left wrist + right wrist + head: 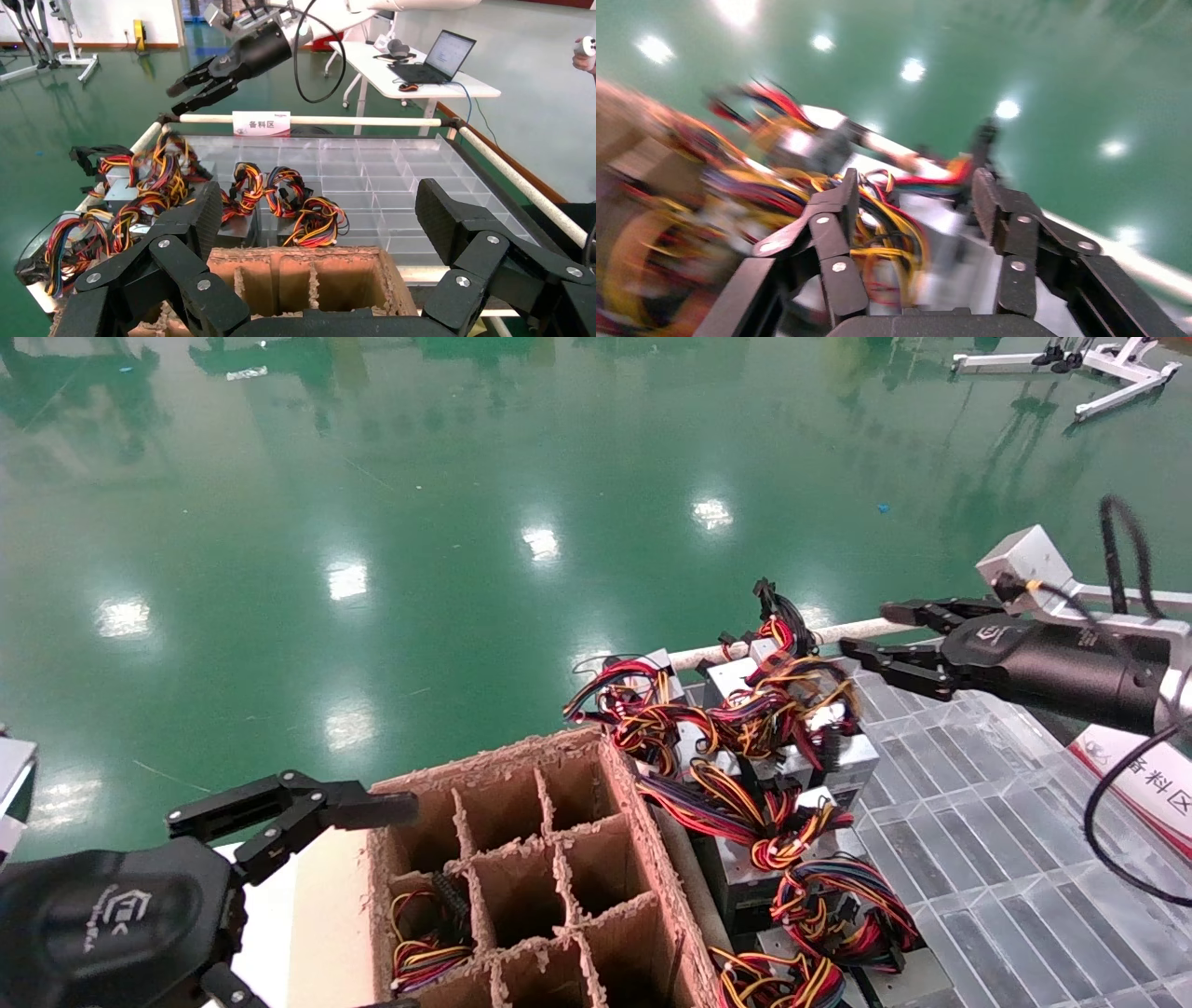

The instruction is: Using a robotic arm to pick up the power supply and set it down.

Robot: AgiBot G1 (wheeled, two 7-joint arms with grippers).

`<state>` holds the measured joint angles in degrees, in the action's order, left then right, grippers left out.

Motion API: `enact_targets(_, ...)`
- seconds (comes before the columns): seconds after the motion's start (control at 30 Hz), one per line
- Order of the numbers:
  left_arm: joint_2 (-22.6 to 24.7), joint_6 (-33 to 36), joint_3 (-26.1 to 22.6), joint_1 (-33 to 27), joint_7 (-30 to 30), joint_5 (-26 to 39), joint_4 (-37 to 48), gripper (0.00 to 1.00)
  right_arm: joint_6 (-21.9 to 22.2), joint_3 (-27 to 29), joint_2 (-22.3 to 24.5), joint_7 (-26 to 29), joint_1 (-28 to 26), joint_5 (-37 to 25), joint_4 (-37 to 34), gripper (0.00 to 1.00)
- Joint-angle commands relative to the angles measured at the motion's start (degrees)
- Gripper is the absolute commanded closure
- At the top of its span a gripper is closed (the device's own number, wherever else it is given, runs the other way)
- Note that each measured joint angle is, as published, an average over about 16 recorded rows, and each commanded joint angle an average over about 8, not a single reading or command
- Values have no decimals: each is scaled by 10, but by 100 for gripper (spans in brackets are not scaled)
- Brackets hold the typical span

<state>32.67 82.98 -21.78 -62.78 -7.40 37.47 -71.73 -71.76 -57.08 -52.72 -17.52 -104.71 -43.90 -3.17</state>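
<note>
A brown cardboard divider box (540,877) sits beside the clear gridded tray (978,840). A white label sign (261,123) hangs on the tray's rail. Beyond, a laptop (432,60) rests on a white desk (393,81), all on the glossy green floor (419,523).

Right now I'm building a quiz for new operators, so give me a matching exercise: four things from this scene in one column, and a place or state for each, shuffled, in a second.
Column one:
1. right black two-finger hand
2. left black two-finger hand
3. brown cardboard divider box
4. white sign with red characters

Column two:
A. fixed to the tray's far rail
B. open, above the wired grey boxes
C. one cell holds coloured wires
D. open, beside the box's corner

Pairs: 1-B, 2-D, 3-C, 4-A
</note>
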Motion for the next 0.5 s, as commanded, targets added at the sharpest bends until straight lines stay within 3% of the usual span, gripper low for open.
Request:
enact_targets(0.03, 0, 0, 0, 0, 0, 0, 0, 0, -25, 1, 0, 39, -7, 1, -7, 0)
enact_targets(0.23, 0, 0, 0, 0, 0, 0, 0, 0, -57, 20, 7, 89, 5, 6, 14, 0)
enact_targets(0.5, 0, 0, 0, 0, 0, 0, 0, 0, -67, 72, 29, 115, 61, 8, 113, 0)
